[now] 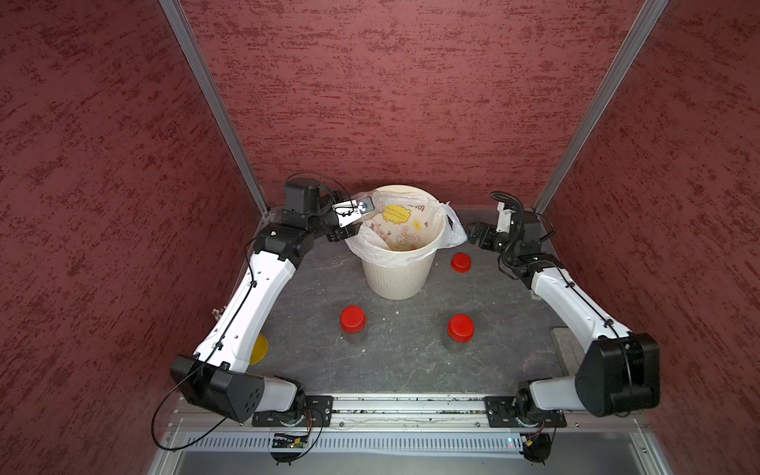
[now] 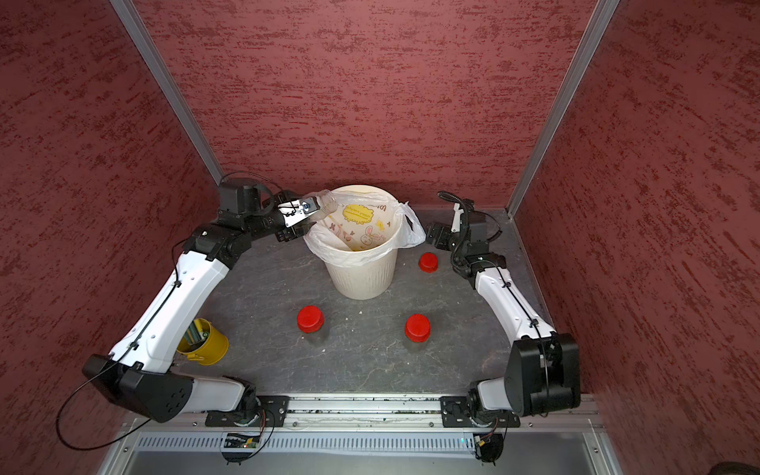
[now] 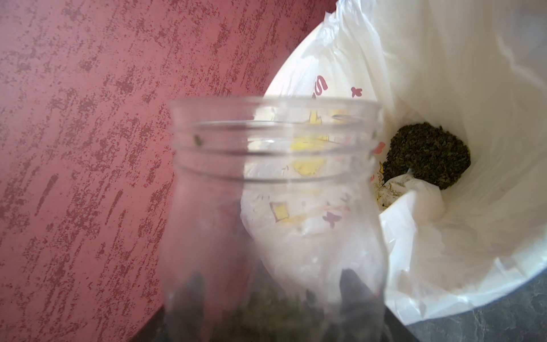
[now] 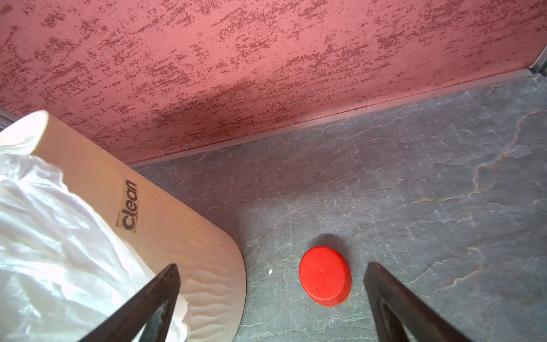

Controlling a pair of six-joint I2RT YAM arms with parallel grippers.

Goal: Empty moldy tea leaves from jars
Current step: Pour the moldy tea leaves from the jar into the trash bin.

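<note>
Clear and uncapped, the open jar [image 3: 275, 192] fills the left wrist view. The left jaws clench it near its base, and it is tipped on its side with its mouth at the rim of the cream bin [image 1: 397, 279]. Some tea leaves [image 3: 272, 311] lie at the jar's base end, and a dark heap [image 3: 429, 154] of them lies in the white bag [image 3: 444, 251] inside the bin. So the pouring step seems in hand and not finished. I think the next move calls for a steeper tilt, with the mouth kept over the bag. The right jaws stand released and empty over the desk [image 4: 414, 177], near a loose red cap [image 4: 324, 275]. Toward the front, the left capped jar [image 1: 353, 319] and the right capped jar [image 1: 460, 327] stand well apart. Their content cannot be told from above.
</note>
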